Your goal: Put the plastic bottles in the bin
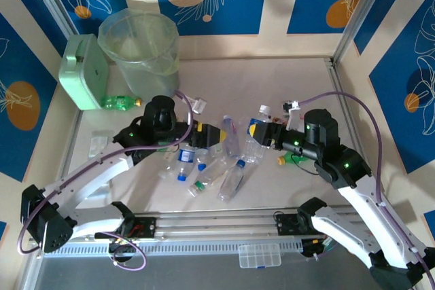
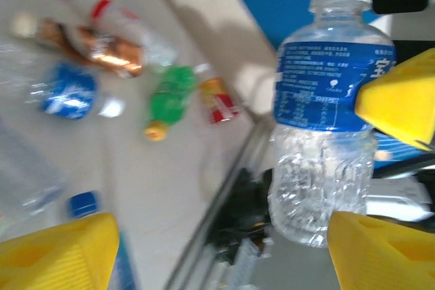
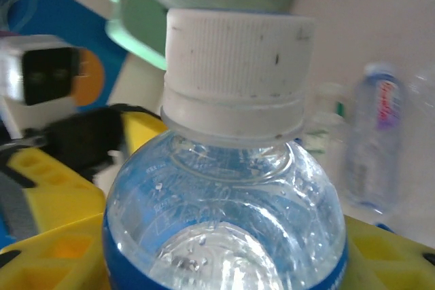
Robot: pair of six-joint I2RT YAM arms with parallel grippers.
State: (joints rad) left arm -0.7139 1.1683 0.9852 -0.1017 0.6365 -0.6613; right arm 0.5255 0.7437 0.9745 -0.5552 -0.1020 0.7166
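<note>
The right end effector (image 1: 258, 132) sits right of centre in the top view, its yellow fingers closed on a blue-labelled bottle (image 1: 253, 139). In the right wrist view the fingers (image 3: 54, 249) press against the blue label from both lower corners of the frame. The bottle's clear shoulder and white ribbed cap (image 3: 234, 66) rise between them at the centre. In the left wrist view the same bottle (image 2: 326, 120) stands upright in the right half of the frame, with one yellow finger of the right end effector touching its label at the right edge.

The left end effector (image 1: 216, 136) is just left of centre in the top view, facing the right one, with the held bottle near its tips. Its jaws stand wide apart. In the left wrist view its fingers (image 2: 58, 249) sit in the two lower corners with nothing gripped between them.

The other plastic bottles (image 1: 204, 171) lie in a loose cluster on the counter (image 1: 285, 86) below the two end effectors at centre frame. A green bottle (image 1: 122, 102) lies at upper left, beside the mint-green container (image 1: 80, 73). The bin (image 1: 146, 62) stands at the upper left of the top view, well apart from the held bottle.
</note>
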